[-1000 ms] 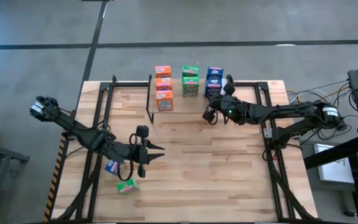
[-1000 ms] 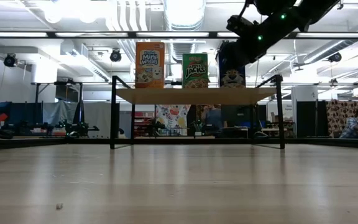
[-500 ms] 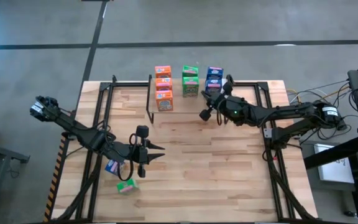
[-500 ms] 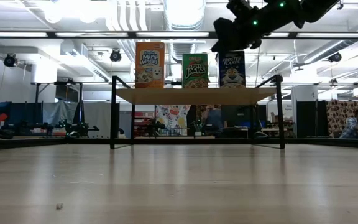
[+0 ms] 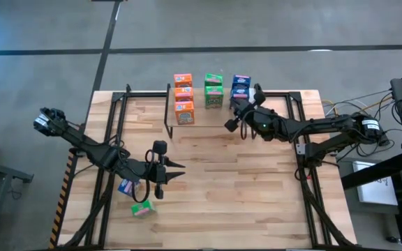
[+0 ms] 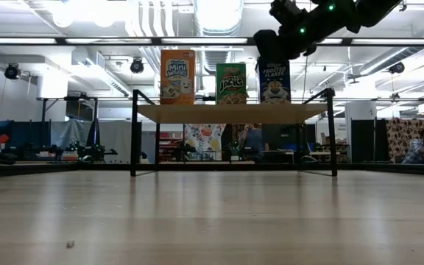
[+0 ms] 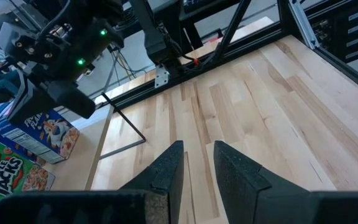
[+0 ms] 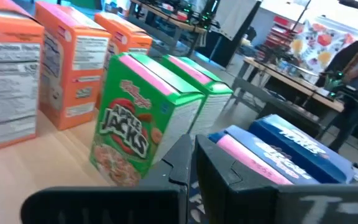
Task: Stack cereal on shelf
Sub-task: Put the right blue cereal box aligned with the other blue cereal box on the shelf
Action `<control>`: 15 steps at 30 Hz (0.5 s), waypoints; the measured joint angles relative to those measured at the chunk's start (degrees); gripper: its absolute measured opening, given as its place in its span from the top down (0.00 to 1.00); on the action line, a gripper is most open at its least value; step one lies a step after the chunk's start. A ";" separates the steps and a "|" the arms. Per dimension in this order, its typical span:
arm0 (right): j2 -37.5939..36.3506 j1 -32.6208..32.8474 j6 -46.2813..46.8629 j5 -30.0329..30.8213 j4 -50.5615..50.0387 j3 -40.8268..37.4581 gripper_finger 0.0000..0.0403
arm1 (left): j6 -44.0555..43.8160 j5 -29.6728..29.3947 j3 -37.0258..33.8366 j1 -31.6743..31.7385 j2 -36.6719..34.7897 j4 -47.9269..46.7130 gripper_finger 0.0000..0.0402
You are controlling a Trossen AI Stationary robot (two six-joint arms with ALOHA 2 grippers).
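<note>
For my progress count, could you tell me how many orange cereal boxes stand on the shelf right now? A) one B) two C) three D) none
C: the high view shows three orange boxes in a row on the shelf, front to back.

Overhead and level views of the room. A light wooden bench (image 5: 243,188) stands on a grey concrete floor (image 5: 61,42) crossed by dark lines. Beyond the bench, ceiling strip lights (image 6: 219,11) and ducts (image 6: 153,18) run overhead; desks with equipment (image 6: 72,151) sit at 9 o'clock, a seated person (image 6: 423,143) at 3 o'clock.
</note>
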 joint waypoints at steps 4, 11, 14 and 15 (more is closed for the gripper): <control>0.00 -0.02 -0.44 0.42 -0.10 0.00 0.97 | 0.01 0.00 0.00 -0.01 0.00 0.00 0.82; 0.00 0.00 -0.89 1.45 -0.95 0.00 0.97 | 0.00 0.00 0.00 -0.01 0.00 0.00 0.82; 0.00 0.15 -0.22 1.29 -0.80 0.00 0.97 | 0.00 0.00 0.00 -0.02 0.00 0.00 0.82; 0.00 0.31 0.33 0.94 -0.57 -0.01 0.97 | 0.01 0.00 0.00 -0.01 0.00 -0.01 0.82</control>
